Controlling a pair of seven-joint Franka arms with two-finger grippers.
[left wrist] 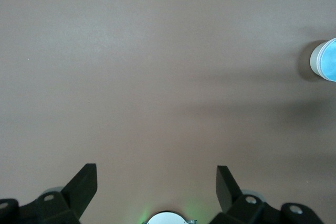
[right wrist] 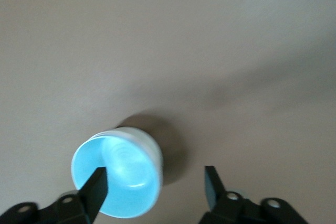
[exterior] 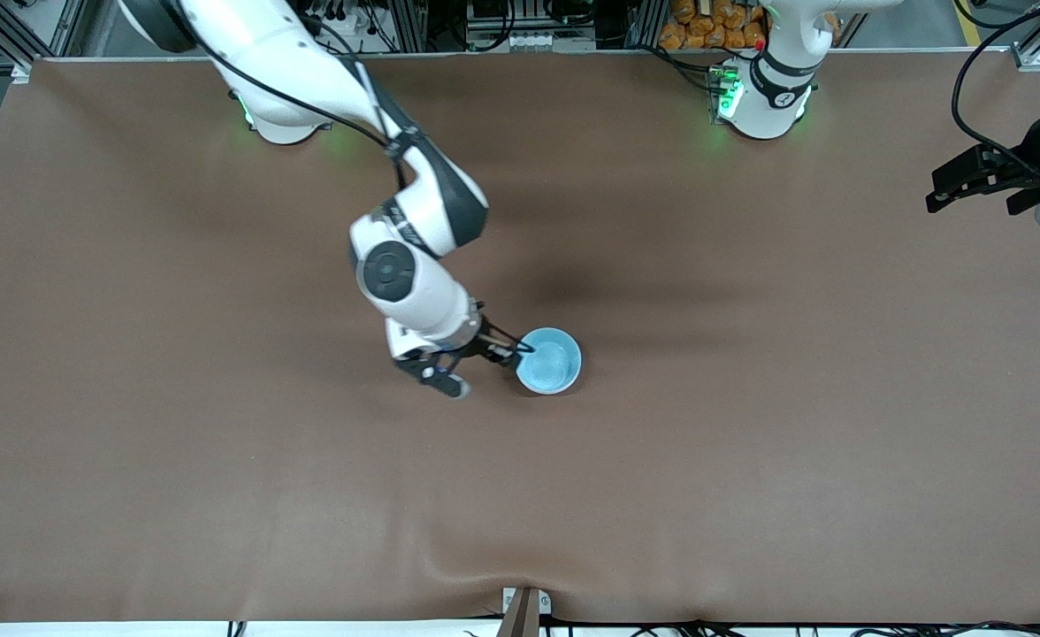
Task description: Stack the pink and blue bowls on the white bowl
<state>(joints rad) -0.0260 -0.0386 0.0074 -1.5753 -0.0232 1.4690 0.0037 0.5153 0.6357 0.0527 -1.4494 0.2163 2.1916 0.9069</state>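
Blue bowl (exterior: 549,360) nested on white bowl (right wrist: 149,142); pink bowl hidden. Right gripper (exterior: 483,366) spread wide, one finger over rim, gripping nothing. Left gripper (exterior: 984,181) waits, spread wide, empty, arm cut off.

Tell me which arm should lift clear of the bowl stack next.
Right. Its open end effector straddles the rim of the light blue plastic bowl; the left end effector waits open at the table's edge.
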